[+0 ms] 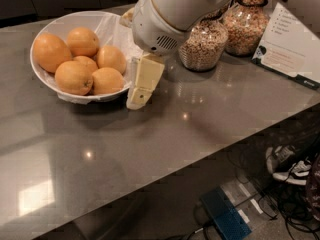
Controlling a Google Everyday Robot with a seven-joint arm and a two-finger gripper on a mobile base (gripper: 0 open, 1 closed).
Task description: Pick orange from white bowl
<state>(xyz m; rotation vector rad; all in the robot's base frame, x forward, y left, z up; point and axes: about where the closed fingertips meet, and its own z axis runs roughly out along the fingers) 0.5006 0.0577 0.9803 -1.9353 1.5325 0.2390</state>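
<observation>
A wide, round white bowl (pixel 46 80) lined with crinkled plastic film sits at ten o'clock on the grey stone countertop (pixel 175 134). It holds six round oranges (pixel 74 77), and all of them lie inside it. The cream-coloured gripper (pixel 142 84) hangs from the bulky white arm (pixel 175 14) at the bowl's three o'clock rim, outside the bowl, tip well above the countertop — spread or pressed together, I cannot tell. Two round glass jars of cereal (pixel 202 46) stand at one o'clock, with a printed white card (pixel 290 49) at two o'clock.

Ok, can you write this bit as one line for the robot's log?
gripper: outside white bowl, at its right edge in view | oranges: six in bowl | pick: not yet done
</observation>
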